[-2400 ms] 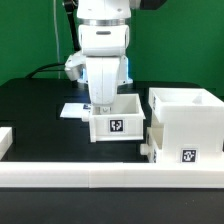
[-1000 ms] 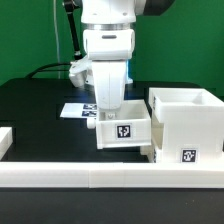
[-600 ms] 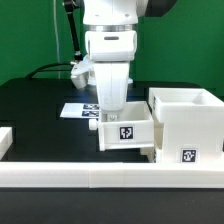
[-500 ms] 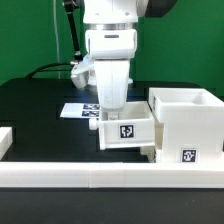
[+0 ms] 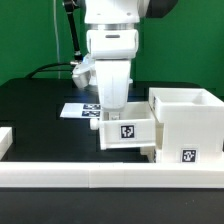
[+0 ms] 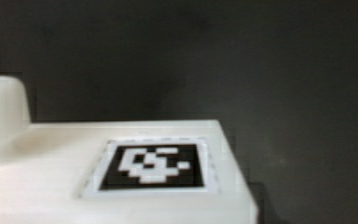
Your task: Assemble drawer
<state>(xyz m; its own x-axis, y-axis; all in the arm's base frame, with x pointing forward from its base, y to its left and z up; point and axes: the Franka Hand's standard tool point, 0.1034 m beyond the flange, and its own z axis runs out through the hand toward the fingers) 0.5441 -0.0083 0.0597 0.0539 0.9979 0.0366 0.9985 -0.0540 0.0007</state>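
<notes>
The drawer's tall white box housing (image 5: pixel 187 128) stands at the exterior view's right, open side up, with a square tag on its front. A small white tray (image 5: pixel 127 133) with a tag on its front sits right against the housing's left side. My gripper (image 5: pixel 112 108) reaches down into the tray at its left wall and is shut on that wall; the fingertips are hidden by the tray. The wrist view shows a blurred white surface with a square tag (image 6: pixel 155 163) close below, over dark table. A second tray shows low in the housing.
The marker board (image 5: pixel 76 110) lies flat on the black table behind the tray. A long low white rail (image 5: pixel 100 180) runs along the front. A small white piece (image 5: pixel 5 138) sits at the left edge. A dark cable hangs at the back left.
Since the earliest frame my gripper has carried the tray to the exterior view's right, up against the housing. Over the last second it has barely moved.
</notes>
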